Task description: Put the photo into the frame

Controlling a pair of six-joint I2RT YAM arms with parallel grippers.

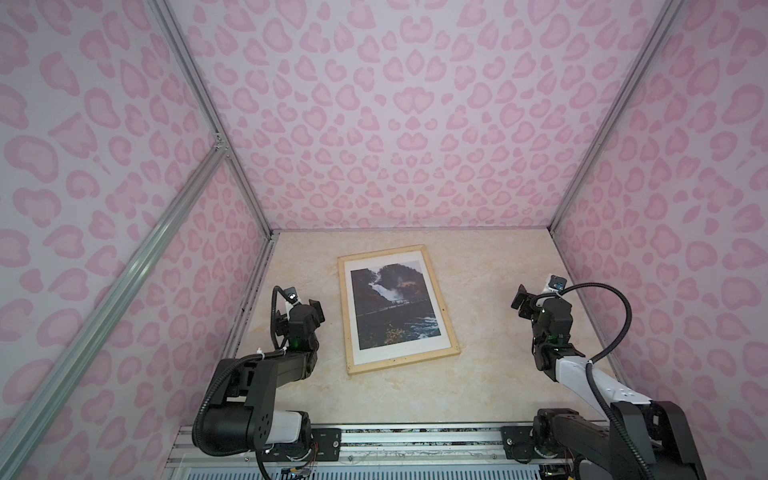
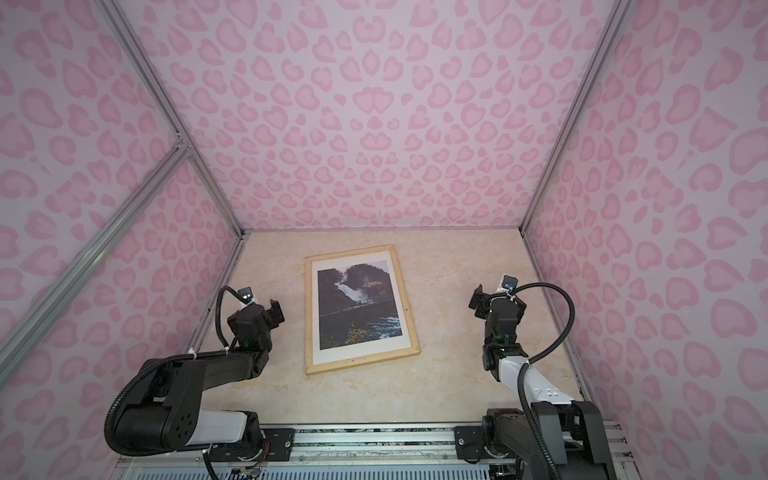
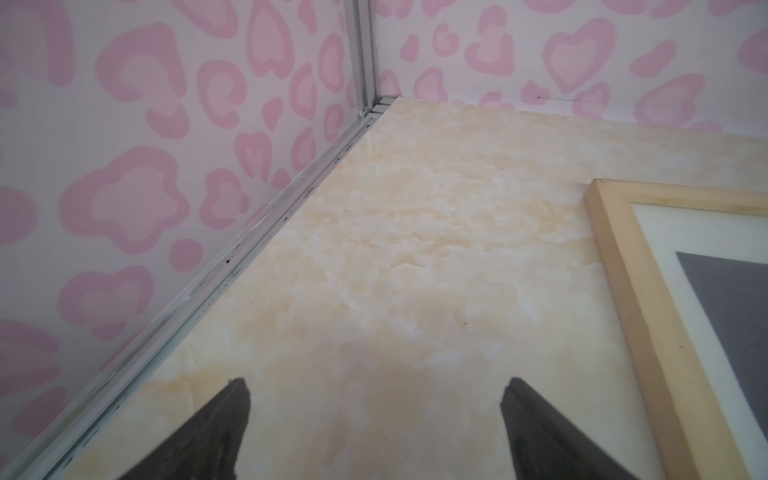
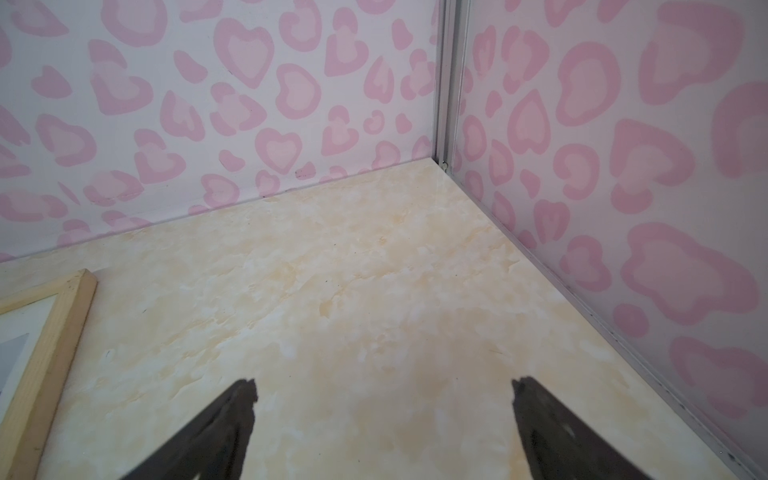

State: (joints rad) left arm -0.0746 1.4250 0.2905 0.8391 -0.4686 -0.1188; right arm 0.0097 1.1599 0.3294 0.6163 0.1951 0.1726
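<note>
Black-fingered left gripper (image 3: 374, 390) and right gripper (image 4: 384, 386) hang spread wide and empty, moving over the beige marbled tabletop (image 1: 490, 374). Between them lies the pale wooden rectangular frame (image 1: 345, 316), with the dark waterfall photo (image 1: 392, 307) flat inside it. The task looks finished, which would explain why both arms are clear.

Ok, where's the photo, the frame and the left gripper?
photo (image 1: 383, 290), in a top view, on the waterfall.
frame (image 1: 405, 360), in a top view, on its near strip.
left gripper (image 3: 376, 384), left wrist view, between its fingertips.
</note>
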